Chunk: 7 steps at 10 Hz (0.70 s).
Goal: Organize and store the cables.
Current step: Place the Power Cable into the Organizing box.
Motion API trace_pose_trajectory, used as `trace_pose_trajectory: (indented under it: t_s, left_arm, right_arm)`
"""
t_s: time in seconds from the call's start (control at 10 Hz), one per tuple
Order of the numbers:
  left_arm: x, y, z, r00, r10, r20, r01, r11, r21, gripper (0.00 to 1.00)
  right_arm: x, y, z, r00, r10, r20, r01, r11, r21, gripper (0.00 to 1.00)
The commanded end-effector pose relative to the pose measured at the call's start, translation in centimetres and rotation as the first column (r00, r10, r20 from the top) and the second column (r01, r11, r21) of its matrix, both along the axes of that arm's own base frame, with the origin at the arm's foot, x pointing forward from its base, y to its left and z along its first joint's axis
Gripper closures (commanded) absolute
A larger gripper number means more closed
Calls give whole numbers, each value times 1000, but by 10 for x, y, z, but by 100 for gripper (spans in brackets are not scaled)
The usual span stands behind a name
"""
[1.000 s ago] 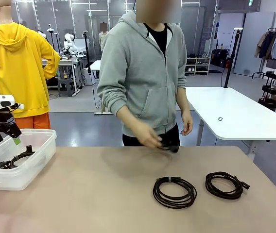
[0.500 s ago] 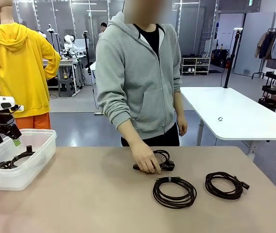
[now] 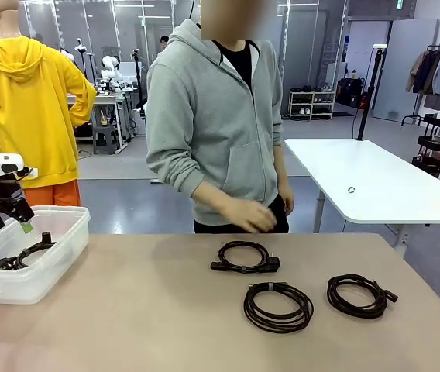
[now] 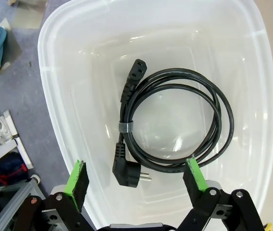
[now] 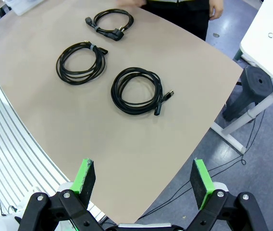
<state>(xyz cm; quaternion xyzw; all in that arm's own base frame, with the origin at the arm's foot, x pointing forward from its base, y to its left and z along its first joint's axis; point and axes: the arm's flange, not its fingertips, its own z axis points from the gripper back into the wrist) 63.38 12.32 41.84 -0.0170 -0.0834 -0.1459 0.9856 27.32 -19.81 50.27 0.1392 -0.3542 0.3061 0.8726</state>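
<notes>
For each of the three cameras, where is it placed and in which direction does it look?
Front: between the arms at the robot's side, looking across the table at the person; the left tool shows above the bin.
Left wrist: above the bin, looking down at the coiled cable inside; the left tool's green fingers show.
Right wrist: high over the table's edge, looking down at three coiled cables; the right tool shows, open.
Shared: front and right wrist both show those three cables.

Far cable (image 3: 243, 270), middle cable (image 3: 249, 308), right cable (image 3: 357, 311) on surface (image 3: 127, 310), binned cable (image 4: 125, 126) in bin (image 3: 30, 287): four cables. One bin. One person (image 3: 212, 116) at the table.
</notes>
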Motion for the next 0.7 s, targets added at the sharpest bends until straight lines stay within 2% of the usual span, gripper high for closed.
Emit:
trace_pose_trajectory:
  t_s: [0.0, 0.1, 0.2, 0.4, 0.6]
  left_arm:
    - [0, 0, 0, 1000, 0, 0, 0, 1000, 0, 0]
    - [-1, -11, 23, 998, -22, 56, 23, 1000, -11, 0]
    - [-13, -22, 46, 989, -49, 143, 52, 998, -22, 0]
    - [-56, -30, 79, 949, -140, 281, 154, 988, -27, 0]
    - [-105, -45, 94, 908, -233, 349, 268, 962, -54, 0]
  right_arm:
    - [-1, -1, 0, 1000, 14, 8, -14, 1000, 0, 0]
    - [-1, -1, 0, 1000, 14, 8, -14, 1000, 0, 0]
    - [-1, -1, 0, 1000, 14, 8, -14, 1000, 0, 0]
    - [-1, -1, 0, 1000, 14, 8, -14, 1000, 0, 0]
    - [-1, -1, 0, 1000, 14, 8, -14, 1000, 0, 0]
